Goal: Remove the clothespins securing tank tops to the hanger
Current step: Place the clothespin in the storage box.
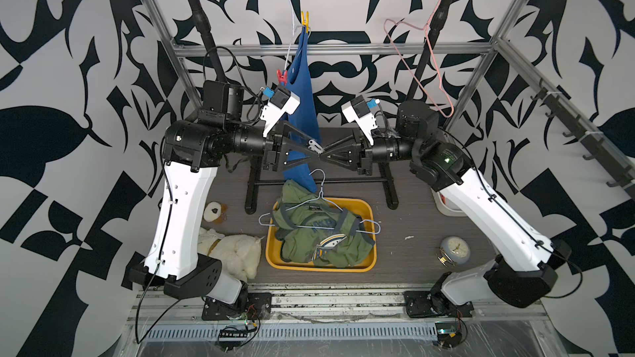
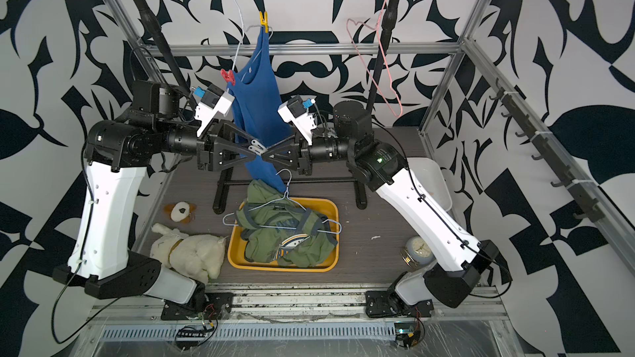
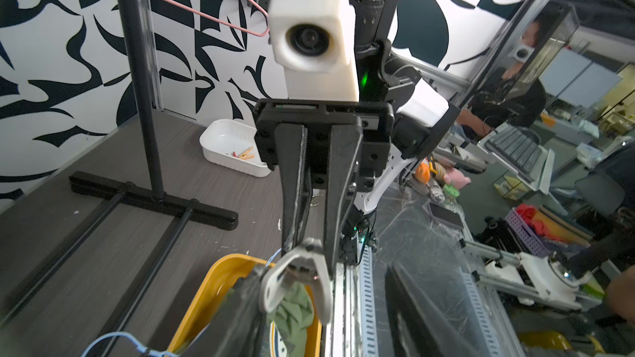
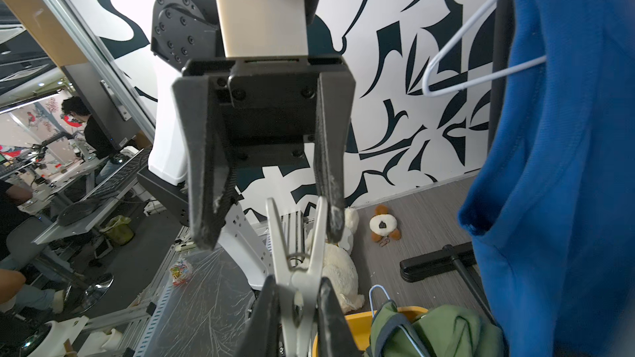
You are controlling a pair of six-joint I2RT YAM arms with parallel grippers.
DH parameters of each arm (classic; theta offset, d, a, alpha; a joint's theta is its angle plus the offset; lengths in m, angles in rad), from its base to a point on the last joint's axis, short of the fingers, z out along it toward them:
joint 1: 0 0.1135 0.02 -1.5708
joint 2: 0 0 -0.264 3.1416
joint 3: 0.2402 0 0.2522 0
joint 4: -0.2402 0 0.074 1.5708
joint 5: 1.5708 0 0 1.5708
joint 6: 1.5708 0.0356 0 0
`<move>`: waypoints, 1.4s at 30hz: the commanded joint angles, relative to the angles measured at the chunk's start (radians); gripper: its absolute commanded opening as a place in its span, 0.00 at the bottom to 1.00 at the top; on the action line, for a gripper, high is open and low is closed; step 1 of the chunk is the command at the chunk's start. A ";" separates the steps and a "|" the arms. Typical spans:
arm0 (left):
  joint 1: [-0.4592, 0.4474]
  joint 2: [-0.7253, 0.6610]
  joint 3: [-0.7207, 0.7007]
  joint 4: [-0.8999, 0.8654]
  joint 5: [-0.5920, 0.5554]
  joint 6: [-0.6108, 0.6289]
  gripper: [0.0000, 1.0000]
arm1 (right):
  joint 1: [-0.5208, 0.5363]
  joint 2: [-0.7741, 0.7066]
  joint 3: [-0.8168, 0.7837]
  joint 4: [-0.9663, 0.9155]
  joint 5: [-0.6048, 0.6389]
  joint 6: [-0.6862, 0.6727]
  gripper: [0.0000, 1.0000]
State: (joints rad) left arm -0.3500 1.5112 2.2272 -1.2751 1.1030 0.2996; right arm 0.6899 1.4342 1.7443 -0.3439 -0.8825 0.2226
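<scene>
Two pegs hold the blue tank top (image 1: 304, 104) to its white hanger (image 4: 426, 85) on the rail: a yellow clothespin (image 1: 304, 19) at the upper strap and a red clothespin (image 1: 282, 76) at the lower one. A third, the grey clothespin (image 4: 297, 269), is off the cloth and sits in mid-air between our two arms, which meet tip to tip in front of the shirt.

We judge this to be a hand-over. The right gripper (image 3: 311, 250) is pressed onto the peg's nose end and carries it. The left gripper (image 4: 271, 233) stands spread around the two handle ends, with one finger touching a handle and the other well clear.

The olive tank top lies in the yellow basin (image 1: 309, 267) on its hanger, and we see no pegs on it from here. A white tray (image 3: 223, 137) behind the right arm holds a few loose pegs, so that looks like the drop place.

Next, we think the left arm should back straight away so its finger does not drag the handle. Then the right arm can swing the peg over the tray and open. After that the red peg is the nearest one for the left arm.
</scene>
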 commanded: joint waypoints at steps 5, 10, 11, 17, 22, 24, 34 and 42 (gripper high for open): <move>-0.004 -0.046 0.032 0.034 -0.130 -0.013 0.58 | -0.016 -0.112 -0.108 -0.023 0.172 -0.054 0.00; -0.003 -0.046 0.051 0.039 -0.140 -0.022 0.58 | -0.101 -0.205 -0.239 0.022 0.174 0.003 0.00; -0.003 -0.046 0.055 0.039 -0.143 -0.022 0.59 | -0.123 -0.227 -0.267 0.024 0.182 0.011 0.00; -0.003 -0.042 0.050 0.058 -0.158 -0.046 0.59 | -0.256 -0.317 -0.349 -0.056 0.285 0.029 0.00; -0.004 -0.064 -0.004 0.072 -0.209 -0.050 0.59 | -0.385 -0.378 -0.446 -0.139 0.576 0.070 0.00; -0.004 -0.074 -0.030 0.064 -0.222 -0.027 0.59 | -0.436 -0.388 -0.477 -0.181 0.702 0.089 0.00; -0.003 -0.127 -0.166 0.042 -0.246 0.032 0.60 | -0.827 -0.222 -0.649 -0.148 0.836 0.185 0.00; -0.004 -0.132 -0.225 0.031 -0.250 0.061 0.61 | -1.008 0.006 -0.743 -0.035 0.870 0.185 0.00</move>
State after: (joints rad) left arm -0.3500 1.3922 2.0148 -1.2243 0.8513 0.3344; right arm -0.2955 1.4048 1.0100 -0.4572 -0.0502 0.3981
